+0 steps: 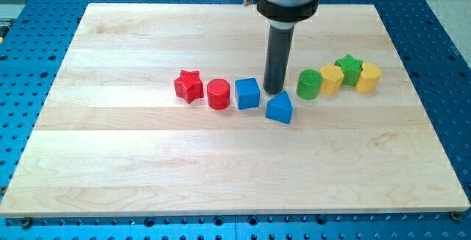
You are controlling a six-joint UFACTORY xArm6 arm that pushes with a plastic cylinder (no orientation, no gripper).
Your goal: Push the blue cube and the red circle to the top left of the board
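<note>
Camera view. My tip (275, 91) rests on the wooden board (147, 166), the dark rod standing upright beneath the grey arm housing at the view's top. The rod has no jaws and holds nothing; it ends bare. The blue cube (247, 93) lies just to the view's left of my tip, close enough that contact cannot be settled from this angle. The red circle (218, 93), a short cylinder, sits just beyond the cube on the same side, the two nearly touching. Farther to the view's left stands the red star (189, 85). Just below my tip, toward the view's bottom and slightly right, lies the blue triangular block (280, 108). To the view's right of my tip, a cluster: green cylinder (309, 84), yellow block (332, 79), green star (349, 69), and a second yellow block (368, 77), packed closely together.
</note>
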